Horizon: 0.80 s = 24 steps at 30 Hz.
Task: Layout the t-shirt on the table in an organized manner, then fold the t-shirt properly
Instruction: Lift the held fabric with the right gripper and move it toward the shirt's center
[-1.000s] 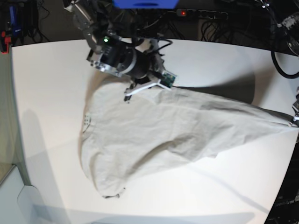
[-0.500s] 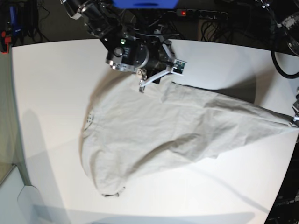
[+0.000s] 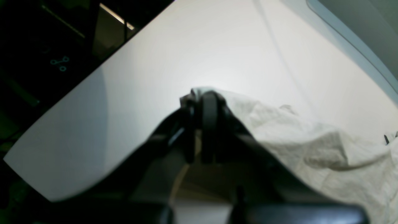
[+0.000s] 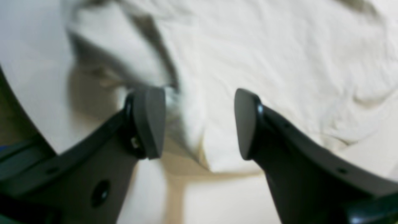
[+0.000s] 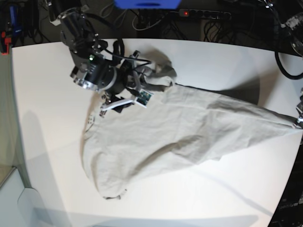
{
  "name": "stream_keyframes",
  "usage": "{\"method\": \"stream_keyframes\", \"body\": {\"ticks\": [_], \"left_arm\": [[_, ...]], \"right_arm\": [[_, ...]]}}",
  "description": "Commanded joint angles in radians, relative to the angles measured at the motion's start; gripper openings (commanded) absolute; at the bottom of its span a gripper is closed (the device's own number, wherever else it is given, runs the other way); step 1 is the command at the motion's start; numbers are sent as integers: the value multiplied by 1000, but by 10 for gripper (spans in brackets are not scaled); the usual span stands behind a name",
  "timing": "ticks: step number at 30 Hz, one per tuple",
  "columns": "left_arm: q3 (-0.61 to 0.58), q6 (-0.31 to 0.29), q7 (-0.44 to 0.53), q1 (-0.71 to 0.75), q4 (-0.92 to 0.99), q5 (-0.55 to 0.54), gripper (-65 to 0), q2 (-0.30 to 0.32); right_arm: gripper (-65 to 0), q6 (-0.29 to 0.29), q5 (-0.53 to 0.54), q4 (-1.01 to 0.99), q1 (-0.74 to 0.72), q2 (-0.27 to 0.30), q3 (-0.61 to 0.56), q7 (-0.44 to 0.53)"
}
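White matte table (image 5: 47, 85) bearing a wrinkled grey-beige cotton t-shirt (image 5: 180, 132), stretched from the far-left area to the right edge.
Right gripper (image 4: 199, 124), jaws apart and empty, hovers over the shirt's far-left end; left gripper (image 3: 202, 105) pinches the right-edge tip.

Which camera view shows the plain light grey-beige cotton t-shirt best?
The base view: the whole light grey-beige cotton t-shirt lies spread and wrinkled across the white table. The left wrist view shows only one pinched corner and nearby folds. The right wrist view gives a blurred close-up of fabric behind the open right pincer.
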<state>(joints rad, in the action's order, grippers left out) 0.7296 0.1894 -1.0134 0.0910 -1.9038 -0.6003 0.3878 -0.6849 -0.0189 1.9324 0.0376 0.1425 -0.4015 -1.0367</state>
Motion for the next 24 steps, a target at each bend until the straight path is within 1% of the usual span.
{"method": "stream_keyframes", "body": {"ticks": [1, 5, 7, 9, 13, 18, 20, 21, 22, 24], "left_arm": [[5, 6, 26, -12, -13, -4, -645, 21], [5, 6, 26, -12, -13, -4, -645, 21], [5, 6, 26, -12, -13, -4, -645, 21], [5, 6, 26, -12, -13, -4, -645, 21], [5, 6, 26, -12, -13, -4, -645, 21], [8, 6, 26, -10, -13, -4, -645, 21], [8, 6, 26, -7, -13, -4, -645, 21], [8, 6, 26, -7, -13, -4, -645, 21], [8, 6, 26, -4, -13, -4, -645, 20], [9, 6, 26, -4, -13, -4, -645, 6]], "right_arm": [[-303, -13, 12, 19, -8, 16, -3, 14], [-303, -13, 12, 19, 23, 42, 3, 23], [-304, -13, 12, 14, 35, 78, 5, 25], [-304, -13, 12, 14, 48, 95, 3, 26], [-306, -13, 12, 0, 55, 113, 5, 89], [-309, -13, 12, -104, 45, 107, 3, 146], [-335, -13, 12, -147, 23, 107, -3, 187], [-365, -13, 12, -175, 12, 107, -4, 206], [-405, -13, 12, -198, 0, 105, -6, 218], [-506, -13, 12, -221, -40, 104, -9, 218]]}}
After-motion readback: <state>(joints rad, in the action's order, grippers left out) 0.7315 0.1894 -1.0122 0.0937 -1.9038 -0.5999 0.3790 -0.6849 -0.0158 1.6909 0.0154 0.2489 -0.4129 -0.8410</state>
